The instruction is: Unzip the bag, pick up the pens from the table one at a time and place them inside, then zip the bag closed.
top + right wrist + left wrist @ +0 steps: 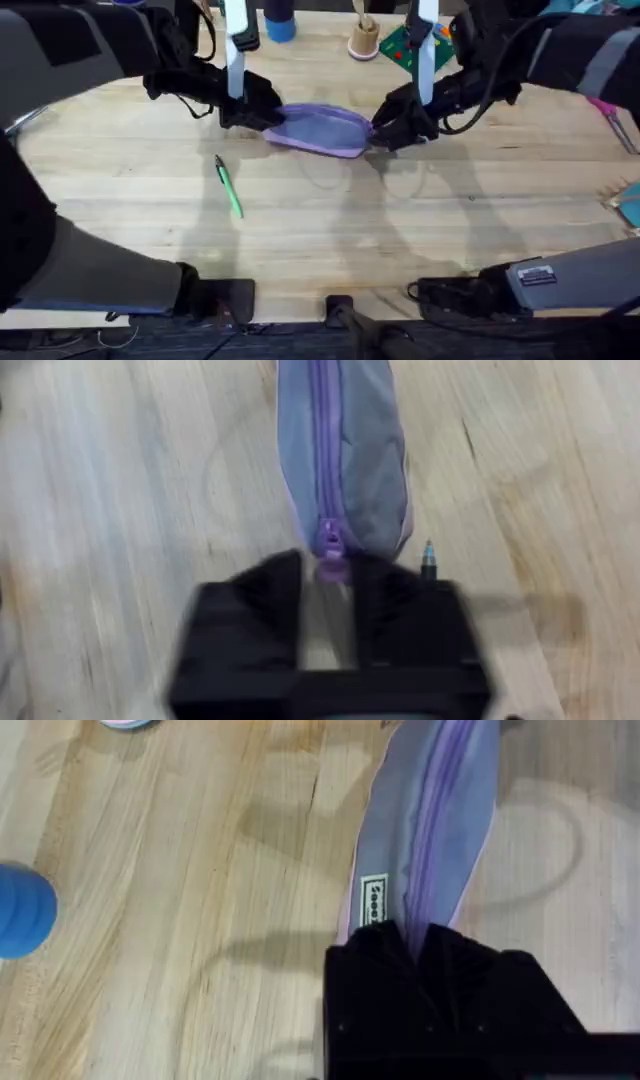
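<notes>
Flanking the soft oblong bag (322, 130), black grippers pinch one end and close on the other.

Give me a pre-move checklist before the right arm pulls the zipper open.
1. Left gripper pinching one end of the bag: ok.
2. Right gripper lined up on the zipper pull: ok; closed on it: not yet.
3. Zipper fully shut at start: ok.
4. Bag held above the table: ok.
5. Green pen clear of both arms: ok.
6. Dark pen beside the right gripper, may get knocked: not ok.
</notes>
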### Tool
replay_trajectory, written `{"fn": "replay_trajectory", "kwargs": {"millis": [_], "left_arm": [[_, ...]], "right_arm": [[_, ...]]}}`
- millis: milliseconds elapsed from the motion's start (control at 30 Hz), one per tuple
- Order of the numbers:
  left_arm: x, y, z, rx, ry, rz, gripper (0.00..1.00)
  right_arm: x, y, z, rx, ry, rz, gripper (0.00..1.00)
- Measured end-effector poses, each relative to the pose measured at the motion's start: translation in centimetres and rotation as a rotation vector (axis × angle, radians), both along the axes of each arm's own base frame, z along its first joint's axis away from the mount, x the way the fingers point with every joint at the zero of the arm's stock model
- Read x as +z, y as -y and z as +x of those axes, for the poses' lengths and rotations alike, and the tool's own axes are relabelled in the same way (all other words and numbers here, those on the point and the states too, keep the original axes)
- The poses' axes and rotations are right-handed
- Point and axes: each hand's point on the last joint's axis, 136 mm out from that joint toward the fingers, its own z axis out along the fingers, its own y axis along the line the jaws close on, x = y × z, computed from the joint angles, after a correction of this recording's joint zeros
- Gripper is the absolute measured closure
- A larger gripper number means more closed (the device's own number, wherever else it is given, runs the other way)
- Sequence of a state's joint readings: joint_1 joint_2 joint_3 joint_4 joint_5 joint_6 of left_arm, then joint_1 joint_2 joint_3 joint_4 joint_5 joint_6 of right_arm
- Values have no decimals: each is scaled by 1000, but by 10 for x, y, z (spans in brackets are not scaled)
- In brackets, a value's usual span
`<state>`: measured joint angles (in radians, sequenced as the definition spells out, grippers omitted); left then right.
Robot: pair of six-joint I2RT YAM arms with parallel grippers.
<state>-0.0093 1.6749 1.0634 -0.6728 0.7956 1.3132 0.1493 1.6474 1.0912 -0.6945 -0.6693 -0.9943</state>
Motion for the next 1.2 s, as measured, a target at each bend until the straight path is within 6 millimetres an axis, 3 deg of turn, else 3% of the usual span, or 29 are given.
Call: {"fn": "replay_trajectory", "kwargs": {"millis": [67, 133, 833, 1200], "left_arm": [[0, 0, 0, 0, 1, 1, 958], [0, 0, 0, 0, 1, 2, 958], [0, 0, 1, 1, 4, 3, 958], [0, 0, 1, 1, 4, 3, 958]], "right_arm": [[0, 0, 0, 0, 1, -3, 899], [-1, 2, 2, -3, 8, -11, 964], [3, 5, 11, -69, 5, -7, 972], [68, 19, -1, -129, 145, 26, 974]]}}
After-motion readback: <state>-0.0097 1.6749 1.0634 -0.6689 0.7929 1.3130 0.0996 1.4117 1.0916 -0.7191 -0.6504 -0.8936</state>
